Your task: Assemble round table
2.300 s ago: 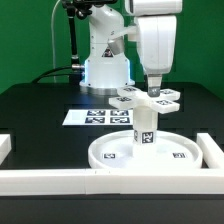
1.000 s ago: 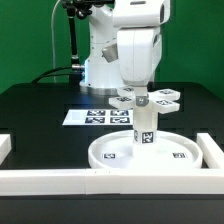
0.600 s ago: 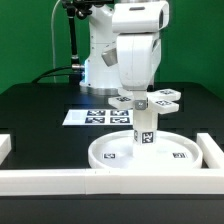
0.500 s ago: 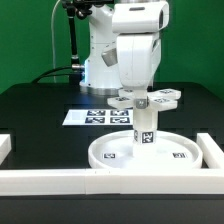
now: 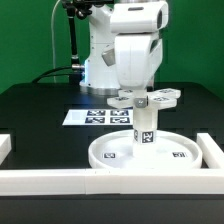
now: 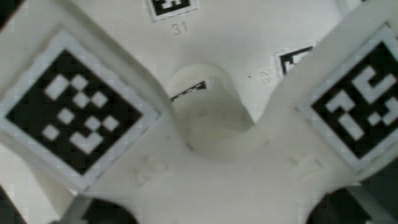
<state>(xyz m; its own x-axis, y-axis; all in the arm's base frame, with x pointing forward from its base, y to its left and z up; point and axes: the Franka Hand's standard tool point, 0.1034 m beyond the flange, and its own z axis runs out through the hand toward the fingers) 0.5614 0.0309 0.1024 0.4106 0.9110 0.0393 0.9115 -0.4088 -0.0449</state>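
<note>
White border rail [image 5: 50, 180] lies nearest on the black desk [image 5: 40, 105]. Behind it the rimmed disc [image 5: 108, 152] carries the upright post [image 5: 144, 128] at its middle. The cross-shaped piece [image 5: 165, 97] sits atop the post, pinched by the pincer [image 5: 141, 96] (its tags fill the wrist view). The marker board [image 5: 92, 116] lies beyond.

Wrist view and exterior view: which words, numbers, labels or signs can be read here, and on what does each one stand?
No word or brand can be read in either view, only the number 31 in the wrist view.
White plastic cross-shaped piece: one small dark mark below a black-and-white square tag, perhaps digits, too blurred to read.
Flat white marker board, short white cylindrical post: only square tag patterns, no text.
Large white rimmed disc: the number 31 below a square tag.
</note>
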